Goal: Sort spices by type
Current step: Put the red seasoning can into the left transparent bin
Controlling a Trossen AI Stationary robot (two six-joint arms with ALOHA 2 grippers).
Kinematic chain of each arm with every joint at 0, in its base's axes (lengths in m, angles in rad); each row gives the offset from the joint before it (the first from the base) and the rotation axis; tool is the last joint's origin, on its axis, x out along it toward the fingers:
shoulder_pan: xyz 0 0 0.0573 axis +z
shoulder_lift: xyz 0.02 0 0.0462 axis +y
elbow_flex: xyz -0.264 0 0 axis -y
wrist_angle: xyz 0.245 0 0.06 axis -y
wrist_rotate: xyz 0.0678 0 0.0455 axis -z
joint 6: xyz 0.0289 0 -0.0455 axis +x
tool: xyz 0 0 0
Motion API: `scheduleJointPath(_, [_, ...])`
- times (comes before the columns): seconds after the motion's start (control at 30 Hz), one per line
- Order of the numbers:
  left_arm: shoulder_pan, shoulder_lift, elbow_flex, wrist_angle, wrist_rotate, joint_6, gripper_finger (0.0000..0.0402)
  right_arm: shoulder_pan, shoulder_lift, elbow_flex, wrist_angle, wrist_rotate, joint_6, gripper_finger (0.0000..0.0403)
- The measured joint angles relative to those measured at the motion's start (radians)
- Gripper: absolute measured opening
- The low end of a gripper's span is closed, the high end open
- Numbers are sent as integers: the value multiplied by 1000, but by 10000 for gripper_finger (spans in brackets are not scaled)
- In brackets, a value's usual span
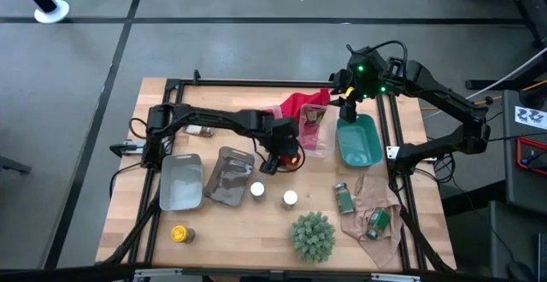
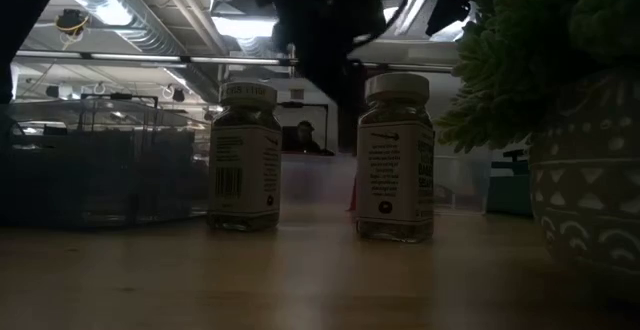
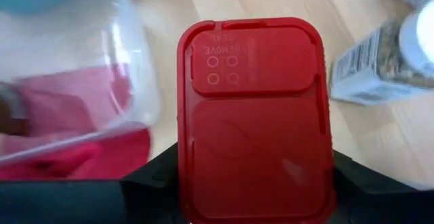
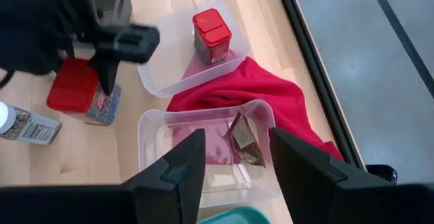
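Centrally, left hand (image 1: 284, 155) clamped on red tin (image 3: 254, 119), right hand (image 4: 234, 163) open, empty

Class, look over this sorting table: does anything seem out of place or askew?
Yes. Two green-labelled jars lie on their sides on a crumpled beige cloth, unlike the upright white-capped jars. A red cloth is bunched under the clear trays.

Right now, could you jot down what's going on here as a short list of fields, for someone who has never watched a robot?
left gripper: fingers closed on a red tin, near the table's middle
right gripper: fingers open, empty, over a clear tub
second red tin: standing in another clear tub
white-topped jars: two, standing on the wood
green jars: two, lying near the teal bin
yellow-capped jar: near the front edge
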Motion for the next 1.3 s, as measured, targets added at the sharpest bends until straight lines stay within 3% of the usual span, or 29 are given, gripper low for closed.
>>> scheduleJointPath(0.4, [160, -134, 13, -128, -3, -103, 192, 0, 0, 0, -13, 6, 0, 166])
scheduleJointPath(0.7, [273, -134, -96, -128, -3, -168, 195, 0, 0, 0, -13, 6, 0, 166])
scheduleJointPath(1.3, [286, -133, -323, 102, -94, -229, 196, 0, 0, 0, -12, 6, 0, 166])
